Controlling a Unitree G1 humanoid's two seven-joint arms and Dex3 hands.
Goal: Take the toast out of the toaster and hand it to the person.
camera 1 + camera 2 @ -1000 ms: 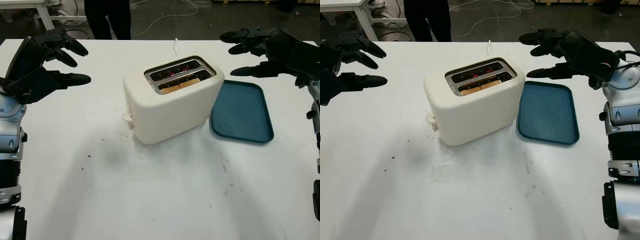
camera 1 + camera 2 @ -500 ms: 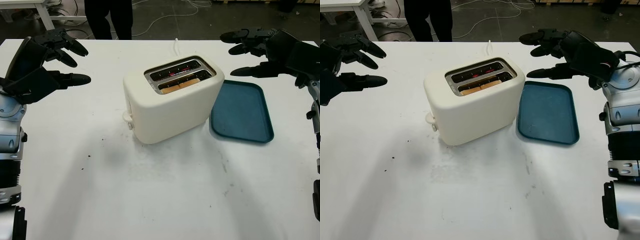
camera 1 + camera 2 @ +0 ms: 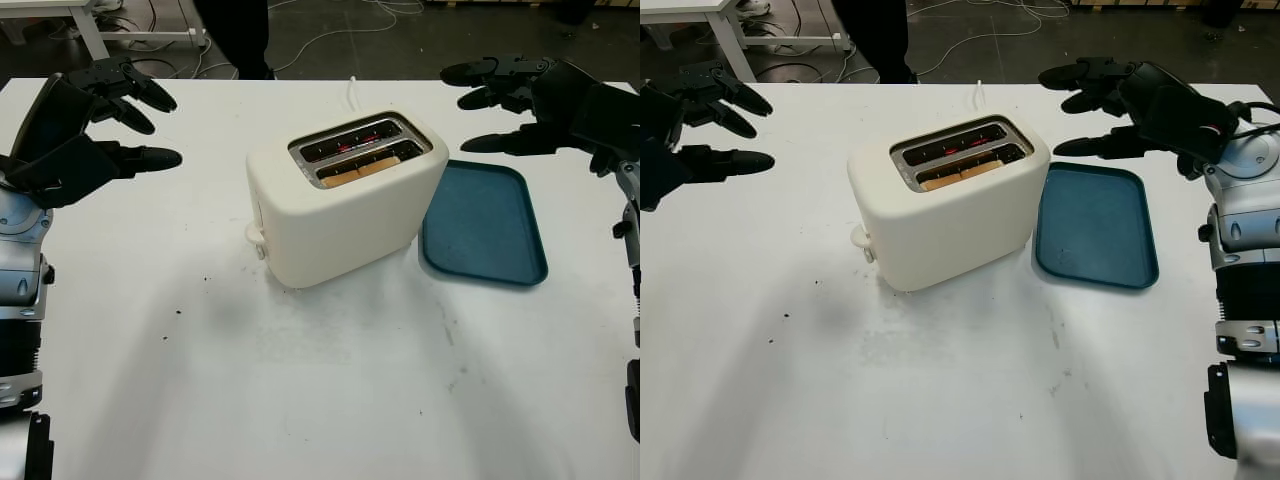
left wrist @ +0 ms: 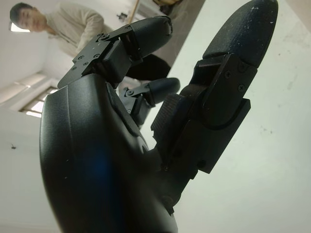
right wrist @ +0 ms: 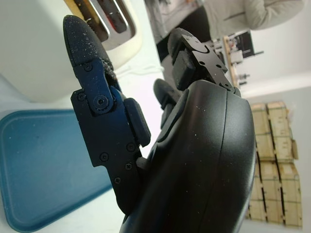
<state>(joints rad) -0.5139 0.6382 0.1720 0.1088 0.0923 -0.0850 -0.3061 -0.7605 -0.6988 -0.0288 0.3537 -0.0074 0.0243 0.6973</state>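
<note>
Black left hand (image 3: 90, 125): empty, unclenched, raised near the worktop's (image 3: 300, 400) left edge.
Toast (image 3: 358, 170): in the cream toaster's (image 3: 340, 200) nearer slot, mid-worktop.
Right hand (image 3: 530, 105): empty, unclenched, above the tray (image 3: 485, 225).
Progress: nothing grasped; removal and handover remain.

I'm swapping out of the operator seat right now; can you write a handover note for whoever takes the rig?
Left robot hand: open, raised above the table's far left side, holding nothing.
Right robot hand: open, raised beyond the blue tray's far edge, holding nothing.
Toast: in the near slot of the toaster, mid-table; the tray lies just right of the toaster.
Person: standing beyond the table's far edge.
Done: nothing.
Left: grasp the toast, lift it out, hand it over.
</note>
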